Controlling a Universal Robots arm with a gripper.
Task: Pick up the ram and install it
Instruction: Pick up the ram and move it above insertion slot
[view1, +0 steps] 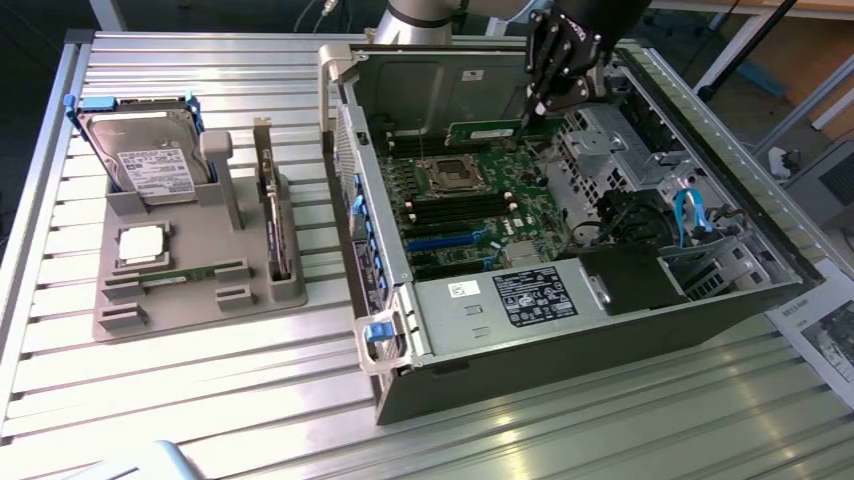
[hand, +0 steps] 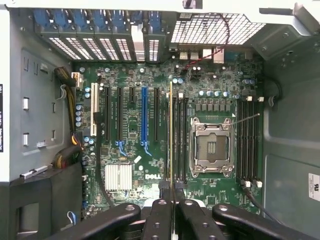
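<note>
I have the fingers (hand: 161, 206) nearly closed, pinching the ram (hand: 171, 132) between them. From the wrist camera I see the stick edge-on, its long axis parallel to the memory slots (hand: 183, 142) just beside the processor socket (hand: 211, 147). Whether it touches them I cannot tell. In the exterior view the ram (view1: 483, 131) lies roughly level, stretching from the fingers (view1: 547, 88) toward that view's left, above the motherboard (view1: 467, 225). The arm reaches down from above into the open computer case (view1: 574, 370) on the table (view1: 200, 400).
</note>
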